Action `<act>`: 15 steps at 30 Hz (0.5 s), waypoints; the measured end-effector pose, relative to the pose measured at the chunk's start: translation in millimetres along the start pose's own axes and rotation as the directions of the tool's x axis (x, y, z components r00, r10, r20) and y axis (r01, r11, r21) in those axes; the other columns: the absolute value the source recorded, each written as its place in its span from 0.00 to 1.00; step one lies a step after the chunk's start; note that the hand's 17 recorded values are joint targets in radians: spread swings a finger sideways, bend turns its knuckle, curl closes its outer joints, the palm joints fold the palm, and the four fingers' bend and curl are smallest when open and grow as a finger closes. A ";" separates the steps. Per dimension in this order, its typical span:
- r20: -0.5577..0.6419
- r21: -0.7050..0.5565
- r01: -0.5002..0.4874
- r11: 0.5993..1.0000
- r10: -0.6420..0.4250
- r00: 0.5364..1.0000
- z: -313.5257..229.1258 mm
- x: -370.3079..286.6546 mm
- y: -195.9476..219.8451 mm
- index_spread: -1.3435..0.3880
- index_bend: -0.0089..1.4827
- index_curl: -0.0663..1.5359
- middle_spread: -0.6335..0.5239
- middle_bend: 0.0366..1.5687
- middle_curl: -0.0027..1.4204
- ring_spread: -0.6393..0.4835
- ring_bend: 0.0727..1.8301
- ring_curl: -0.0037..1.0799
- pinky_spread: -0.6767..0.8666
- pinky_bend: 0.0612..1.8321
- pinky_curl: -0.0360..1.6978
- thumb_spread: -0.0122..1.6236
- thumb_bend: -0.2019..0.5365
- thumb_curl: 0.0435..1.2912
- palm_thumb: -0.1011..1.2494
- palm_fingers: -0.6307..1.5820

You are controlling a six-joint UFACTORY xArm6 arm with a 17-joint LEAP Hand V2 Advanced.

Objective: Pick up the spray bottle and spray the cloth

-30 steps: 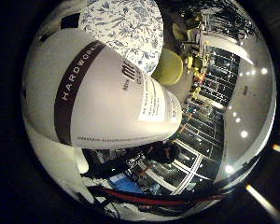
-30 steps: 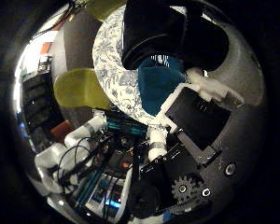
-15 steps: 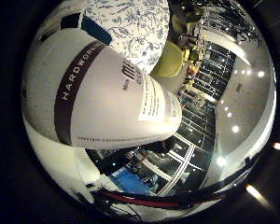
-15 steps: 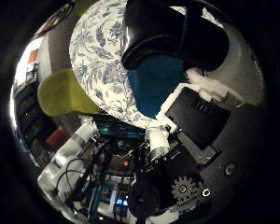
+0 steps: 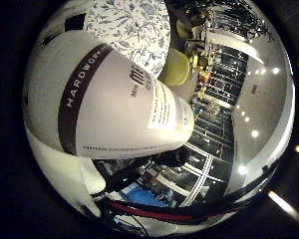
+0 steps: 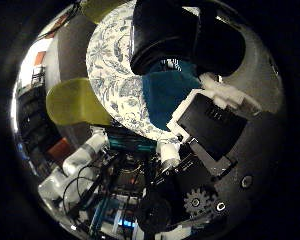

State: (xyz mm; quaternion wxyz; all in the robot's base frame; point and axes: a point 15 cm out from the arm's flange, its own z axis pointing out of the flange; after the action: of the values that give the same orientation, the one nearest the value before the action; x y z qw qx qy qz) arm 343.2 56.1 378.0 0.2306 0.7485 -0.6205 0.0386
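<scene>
While the spray bottle (image 5: 114, 104) fills the little-finger view, pressed close against the palm, the robot hand (image 6: 205, 125) has its fingers curled round it, so the pick-up looks done and the spraying step is in hand. Beyond the fingers the teal cloth (image 6: 165, 92) lies on the counter (image 6: 110, 75), which wears a blue-flowered covering. Next, I judge, the nozzle must face the cloth before the trigger is squeezed. Yellow-green chairs (image 6: 72, 102) and dark shelving stand around.
</scene>
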 end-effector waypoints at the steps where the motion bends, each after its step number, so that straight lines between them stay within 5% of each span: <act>1: 0.003 -0.005 0.000 1.000 0.000 1.000 3.3 -1.5 -1.0 0.65 0.78 0.52 0.48 0.90 0.46 0.37 0.73 0.75 0.31 0.53 0.86 0.49 0.25 0.65 0.81 0.80; 9: 0.154 0.008 0.047 0.999 -0.048 0.987 -2.4 -43.7 -6.8 0.65 0.77 0.52 0.48 0.90 0.46 0.37 0.73 0.75 0.31 0.54 0.86 0.49 0.25 0.65 0.81 0.80; 15: 0.401 0.154 0.063 0.986 -0.120 0.908 -51.0 -93.9 -20.0 0.65 0.77 0.52 0.48 0.90 0.46 0.37 0.73 0.75 0.31 0.53 0.86 0.49 0.25 0.65 0.83 0.80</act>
State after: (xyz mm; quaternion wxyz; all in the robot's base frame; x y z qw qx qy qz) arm 352.5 164.1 385.2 0.0453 0.7824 -0.6150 -0.0872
